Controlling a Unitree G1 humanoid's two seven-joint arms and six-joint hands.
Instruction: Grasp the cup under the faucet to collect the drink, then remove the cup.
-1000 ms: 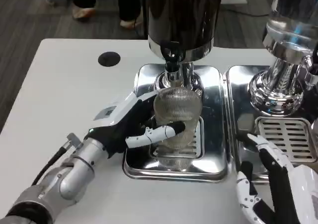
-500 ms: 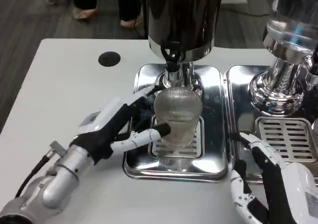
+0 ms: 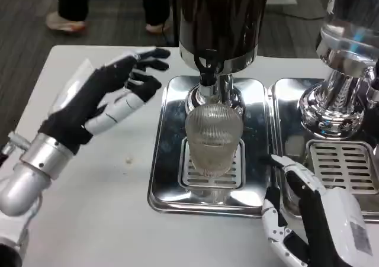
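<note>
A ribbed clear glass cup [image 3: 213, 138] stands upright on the drip grate of the left steel tray [image 3: 172, 184], right below the faucet [image 3: 207, 77] of the dark dispenser [image 3: 222, 18]. My left hand [image 3: 103, 98] is raised over the table to the left of the tray, fingers spread, holding nothing and apart from the cup. My right hand [image 3: 308, 219] sits low at the front right, by the tray's right corner, fingers apart and empty, a short way right of the cup.
A second chrome dispenser [image 3: 343, 71] stands on its own steel tray [image 3: 343, 160] at the right. A small speck [image 3: 128, 158] lies on the white table [image 3: 89, 208]. People's feet show on the floor beyond the table's far edge.
My left hand has let go of the cup and lifted away up and to the left, fingers closing a little. The right hand has crept slightly left toward the tray. The cup stays put.
</note>
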